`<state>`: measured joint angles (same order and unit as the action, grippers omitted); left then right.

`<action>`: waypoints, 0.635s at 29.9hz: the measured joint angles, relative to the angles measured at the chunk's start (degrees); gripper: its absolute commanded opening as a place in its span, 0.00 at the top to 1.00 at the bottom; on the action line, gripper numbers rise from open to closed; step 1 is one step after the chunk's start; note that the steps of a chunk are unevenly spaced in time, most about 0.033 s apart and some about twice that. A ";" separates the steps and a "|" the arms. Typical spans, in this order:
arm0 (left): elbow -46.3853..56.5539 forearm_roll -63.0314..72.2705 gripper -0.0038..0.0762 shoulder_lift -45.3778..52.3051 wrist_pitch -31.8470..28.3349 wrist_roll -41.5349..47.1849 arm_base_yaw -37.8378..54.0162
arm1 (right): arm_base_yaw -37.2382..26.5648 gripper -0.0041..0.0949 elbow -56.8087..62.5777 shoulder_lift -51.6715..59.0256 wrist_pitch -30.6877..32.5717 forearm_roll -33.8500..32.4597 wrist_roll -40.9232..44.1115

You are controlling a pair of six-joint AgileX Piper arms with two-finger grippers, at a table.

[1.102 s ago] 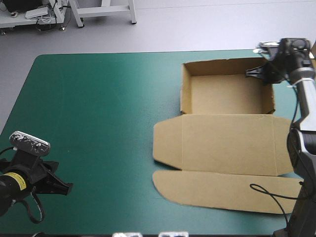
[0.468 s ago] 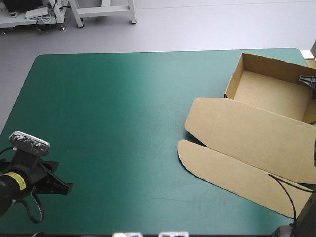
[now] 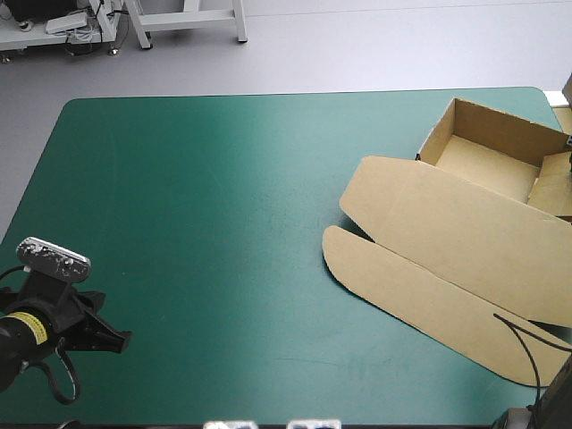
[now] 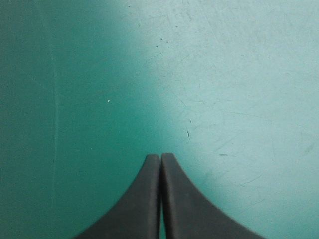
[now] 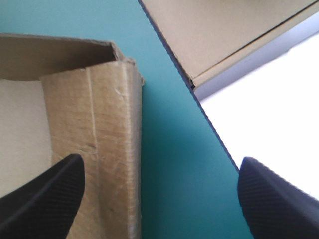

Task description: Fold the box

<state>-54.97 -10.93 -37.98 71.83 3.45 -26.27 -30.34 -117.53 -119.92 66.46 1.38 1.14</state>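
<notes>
The box [image 3: 456, 237] has swung rightward, its wall [image 5: 107, 149] between the parted right fingers [image 5: 47, 194]; left fingers [image 4: 149, 204] together, well away.

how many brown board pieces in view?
2. The box on the table's right side, lid flat; another board just beyond the table's edge near it. Others may be hidden.

The brown cardboard box [image 3: 447, 232] is matt and papery, its raised wall [image 5: 107, 149] finely ribbed and dented. The teal-green table cover [image 4: 224, 99] is matt, faintly scratched. On the left gripper [image 4: 160, 158] the black fingers [image 4: 144, 204] look smooth and dull; on the right gripper [image 5: 162, 159], finely grained.
</notes>
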 measured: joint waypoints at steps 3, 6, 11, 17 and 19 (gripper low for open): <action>0.00 0.00 0.96 0.00 0.00 0.00 0.00 | -0.14 0.17 -2.38 3.11 0.00 1.87 -0.67; 0.00 0.00 0.96 0.00 0.00 0.00 0.00 | -0.14 0.27 -5.05 7.05 0.17 7.14 -1.59; 0.00 0.00 0.96 0.00 -0.05 -0.20 0.00 | -0.14 0.71 -6.15 13.36 2.66 23.45 -9.13; 0.00 0.19 0.96 0.00 -0.05 -0.46 0.00 | 1.91 0.97 -5.46 19.91 5.04 41.35 -19.55; 0.00 0.19 0.96 0.00 -0.05 -0.46 0.00 | 4.29 0.97 -4.53 23.00 5.04 42.30 -20.64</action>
<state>-54.97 -10.74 -37.98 71.78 2.99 -26.27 -26.04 -122.06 -96.92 71.49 43.67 -19.50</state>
